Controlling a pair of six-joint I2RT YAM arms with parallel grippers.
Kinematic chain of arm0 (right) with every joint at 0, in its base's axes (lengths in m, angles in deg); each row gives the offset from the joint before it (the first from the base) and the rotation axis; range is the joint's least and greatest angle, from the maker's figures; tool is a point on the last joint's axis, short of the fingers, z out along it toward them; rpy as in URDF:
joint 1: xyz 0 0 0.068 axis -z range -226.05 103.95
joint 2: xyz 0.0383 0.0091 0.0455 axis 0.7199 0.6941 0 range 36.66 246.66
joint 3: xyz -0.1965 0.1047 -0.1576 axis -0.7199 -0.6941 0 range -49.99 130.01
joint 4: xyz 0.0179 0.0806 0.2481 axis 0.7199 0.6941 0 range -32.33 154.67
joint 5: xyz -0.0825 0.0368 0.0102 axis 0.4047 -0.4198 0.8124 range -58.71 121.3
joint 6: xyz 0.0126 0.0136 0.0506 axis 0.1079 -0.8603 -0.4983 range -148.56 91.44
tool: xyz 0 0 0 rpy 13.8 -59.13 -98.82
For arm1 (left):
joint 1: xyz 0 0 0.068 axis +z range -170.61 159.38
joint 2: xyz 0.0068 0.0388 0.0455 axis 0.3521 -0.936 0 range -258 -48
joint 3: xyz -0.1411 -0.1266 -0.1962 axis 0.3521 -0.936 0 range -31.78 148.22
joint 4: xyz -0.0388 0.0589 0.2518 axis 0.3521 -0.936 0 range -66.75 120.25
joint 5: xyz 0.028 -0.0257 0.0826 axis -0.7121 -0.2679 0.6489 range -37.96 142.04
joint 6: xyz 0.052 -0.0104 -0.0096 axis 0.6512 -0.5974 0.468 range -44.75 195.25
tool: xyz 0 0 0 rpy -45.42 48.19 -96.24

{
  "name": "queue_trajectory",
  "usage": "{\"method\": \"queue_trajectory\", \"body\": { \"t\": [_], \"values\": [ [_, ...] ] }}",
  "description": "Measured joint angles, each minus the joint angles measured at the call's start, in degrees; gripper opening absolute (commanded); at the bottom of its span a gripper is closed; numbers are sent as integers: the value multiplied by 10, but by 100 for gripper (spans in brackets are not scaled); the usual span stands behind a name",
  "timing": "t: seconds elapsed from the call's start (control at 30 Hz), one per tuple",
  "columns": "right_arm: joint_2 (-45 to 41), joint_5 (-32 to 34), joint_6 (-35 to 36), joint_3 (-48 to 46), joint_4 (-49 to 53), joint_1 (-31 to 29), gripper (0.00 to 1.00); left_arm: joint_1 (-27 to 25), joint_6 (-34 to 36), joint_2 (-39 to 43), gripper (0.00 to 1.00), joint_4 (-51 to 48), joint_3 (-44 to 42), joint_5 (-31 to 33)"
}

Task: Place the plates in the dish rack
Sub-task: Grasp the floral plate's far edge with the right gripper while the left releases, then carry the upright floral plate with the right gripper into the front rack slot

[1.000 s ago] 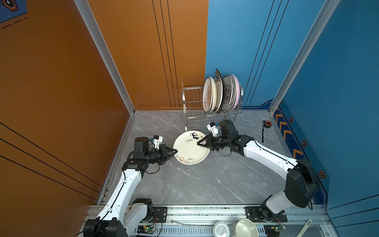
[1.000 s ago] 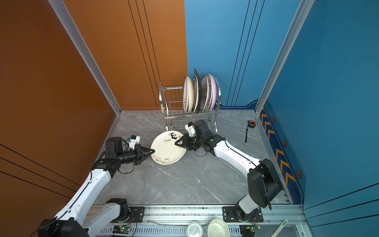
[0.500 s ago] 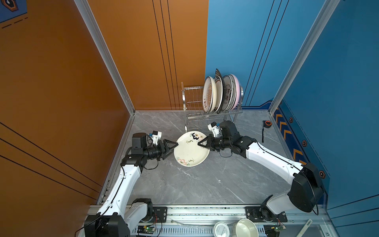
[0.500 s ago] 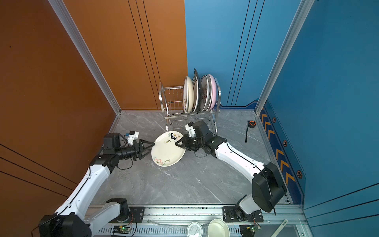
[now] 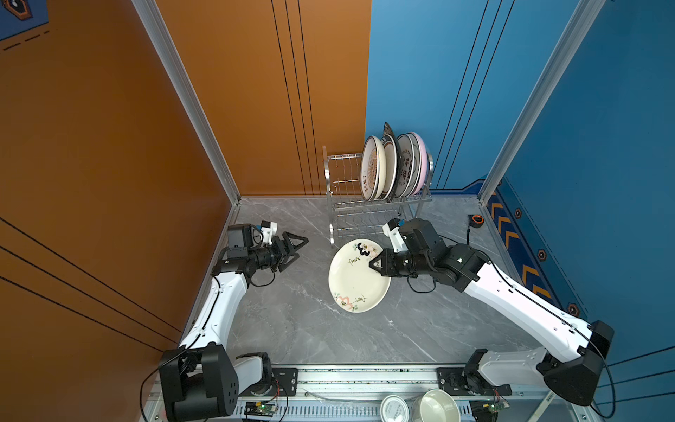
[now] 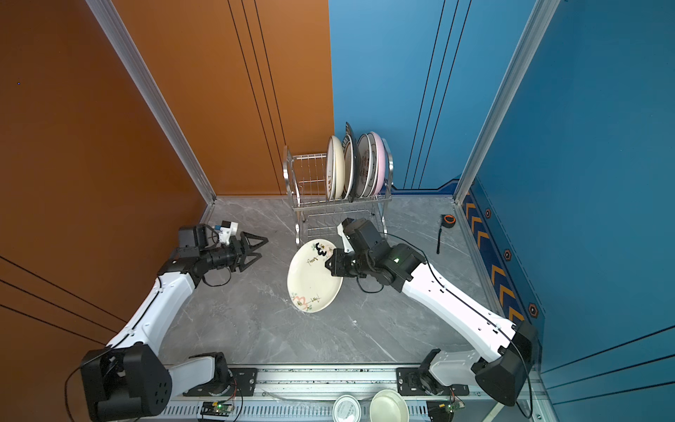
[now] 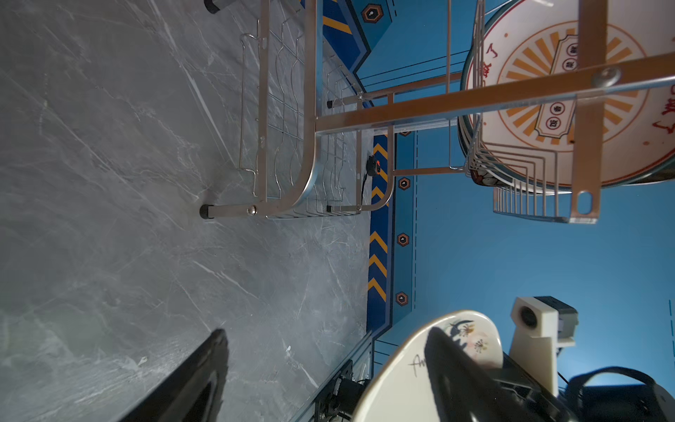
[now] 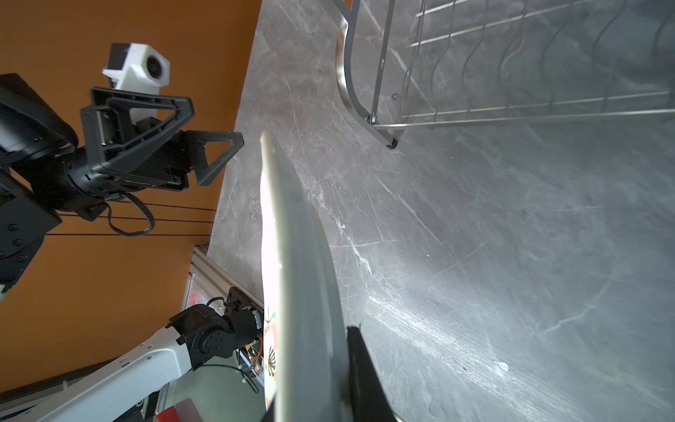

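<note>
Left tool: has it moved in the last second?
Yes. The left tool has left the cream plate rim and shifted back and toward the orange wall; it now sits level with the dish rack front left leg, jaws open.

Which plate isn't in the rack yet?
The cream panda plate, gripped at its rim by the right claw, tilted in front of the rack. The other plates stand upright in its top tier.

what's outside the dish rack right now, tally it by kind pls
cream plate, held by the right gripper: 1
cream bowl: 1
round tin lid: 1
tape measure: 1
total: 4
</note>
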Motion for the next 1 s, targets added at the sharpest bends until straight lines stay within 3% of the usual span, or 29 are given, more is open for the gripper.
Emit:
{"method": "queue_trajectory", "body": {
  "t": [0.3,0.73,1.0],
  "values": [
    [36,179,60,242,144,-49,0,-9,45,-39,85,-33,38,51],
    [239,437,179,609,206,-77,0,-28,95,-47,90,-75,42,111],
    [318,520,266,662,141,-76,0,-31,108,-47,91,-86,42,122]
  ]
}}
